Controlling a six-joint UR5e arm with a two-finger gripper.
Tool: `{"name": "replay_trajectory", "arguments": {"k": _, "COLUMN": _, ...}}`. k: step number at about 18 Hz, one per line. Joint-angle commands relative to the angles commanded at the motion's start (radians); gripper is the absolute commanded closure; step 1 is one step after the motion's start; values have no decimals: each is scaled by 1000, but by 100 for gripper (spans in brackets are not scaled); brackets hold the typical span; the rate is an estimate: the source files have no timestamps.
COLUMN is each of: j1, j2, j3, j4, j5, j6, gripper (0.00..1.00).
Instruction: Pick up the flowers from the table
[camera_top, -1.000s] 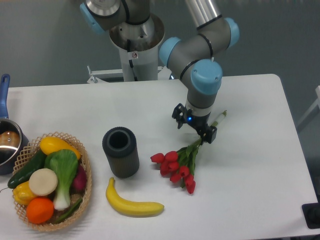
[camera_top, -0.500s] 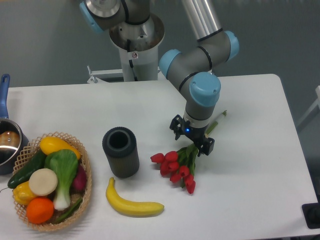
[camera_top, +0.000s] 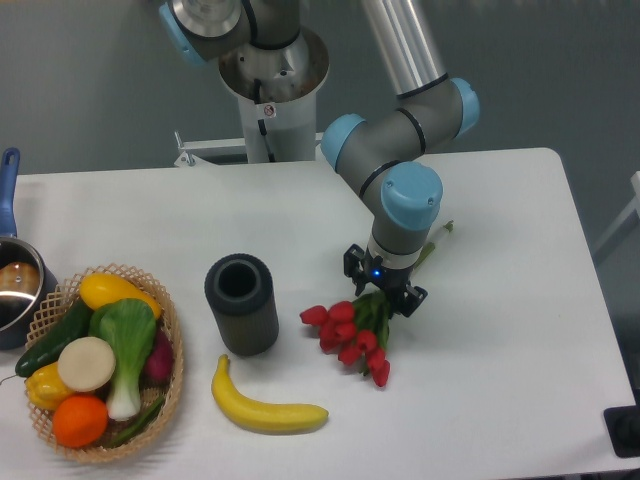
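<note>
Basket: at the table's 8 o'clock edge, heaped with vegetables and fruit; well apart from the work, no risk seen.
Cup: dark, upright, at 9 o'clock of the blooms; a sideways swing of the bunch could knock it.
Banana: at 7 o'clock of the blooms, near them.
Flowers: lying on the table, red heads toward 7 o'clock, stem tip toward 1 o'clock.
Gripper: low over the stems just above the heads; fingers straddle them, not seen closed; cannot tell if it has hold.
Risk: grip sits near the heads, so the bunch may tilt or slide out on lifting; stems may crush.
</note>
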Motion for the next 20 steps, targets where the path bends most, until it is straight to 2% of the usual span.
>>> {"name": "replay_trajectory", "arguments": {"k": 5, "j1": 17, "j2": 45, "j3": 18, "j4": -3, "j5": 6, "j6": 0, "gripper": 100}}
{"name": "replay_trajectory", "arguments": {"k": 9, "j1": 58, "j2": 86, "j3": 32, "j4": -11, "j5": 46, "j6": 0, "gripper": 100}}
{"name": "replay_trajectory", "arguments": {"k": 11, "j1": 61, "j2": 91, "j3": 70, "j4": -12, "j5": 51, "j6": -3, "gripper": 100}}
{"name": "replay_trajectory", "arguments": {"k": 14, "j1": 63, "j2": 88, "j3": 146, "j4": -54, "j5": 106, "j6": 3, "gripper": 100}}
{"name": "replay_trajectory", "arguments": {"k": 17, "j1": 60, "j2": 80, "j3": 212, "j4": -99, "j5": 110, "j6": -9, "gripper": 100}}
{"name": "replay_trajectory", "arguments": {"k": 20, "j1": 63, "j2": 88, "j3": 213, "j4": -133, "j5": 121, "j6": 6, "gripper": 100}}
